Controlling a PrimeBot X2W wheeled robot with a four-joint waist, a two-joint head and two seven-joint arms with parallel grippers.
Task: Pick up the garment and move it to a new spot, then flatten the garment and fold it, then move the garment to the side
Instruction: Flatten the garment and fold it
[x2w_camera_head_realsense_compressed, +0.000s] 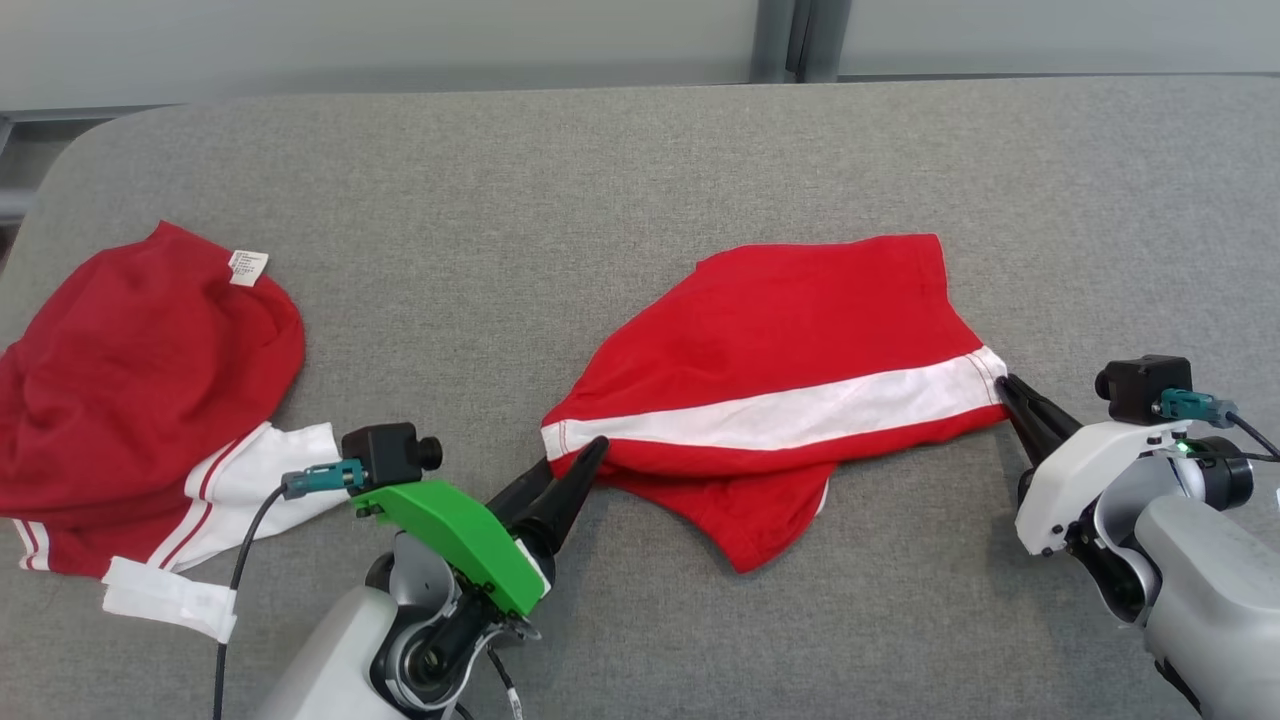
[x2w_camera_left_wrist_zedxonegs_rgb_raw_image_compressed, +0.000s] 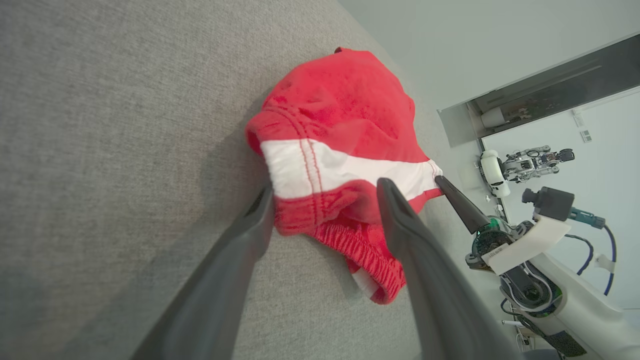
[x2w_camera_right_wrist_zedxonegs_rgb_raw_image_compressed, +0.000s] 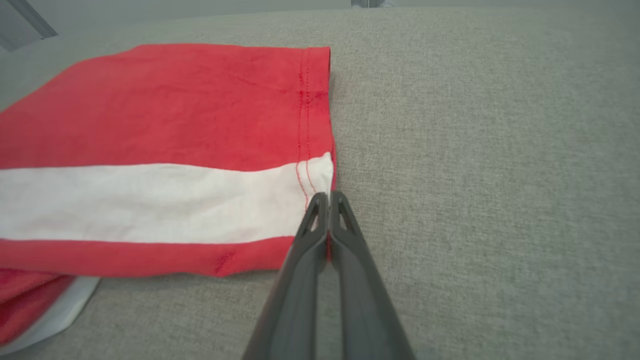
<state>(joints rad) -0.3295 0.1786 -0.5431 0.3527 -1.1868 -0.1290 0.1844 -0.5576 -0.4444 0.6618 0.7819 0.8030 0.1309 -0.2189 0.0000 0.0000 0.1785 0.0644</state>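
Observation:
The garment (x2w_camera_head_realsense_compressed: 790, 340) is a bright red piece with a white stripe, lying partly flattened in the middle of the grey table (x2w_camera_head_realsense_compressed: 640, 160), with a folded lobe sticking out toward me. My left gripper (x2w_camera_head_realsense_compressed: 575, 458) stands open at its left end; in the left wrist view the fingers straddle the bunched hem (x2w_camera_left_wrist_zedxonegs_rgb_raw_image_compressed: 300, 200) of the garment without closing on it. My right gripper (x2w_camera_head_realsense_compressed: 1005, 385) is shut on the right hem, where the white stripe ends. In the right wrist view the fingertips (x2w_camera_right_wrist_zedxonegs_rgb_raw_image_compressed: 327, 196) pinch that edge of the garment (x2w_camera_right_wrist_zedxonegs_rgb_raw_image_compressed: 165, 150).
A second, darker red garment (x2w_camera_head_realsense_compressed: 140, 380) with white striped trim and a label lies crumpled at the table's left edge. Bare grey surface lies behind and to the right of the bright garment. Another robot (x2w_camera_left_wrist_zedxonegs_rgb_raw_image_compressed: 530, 162) stands far off in the room.

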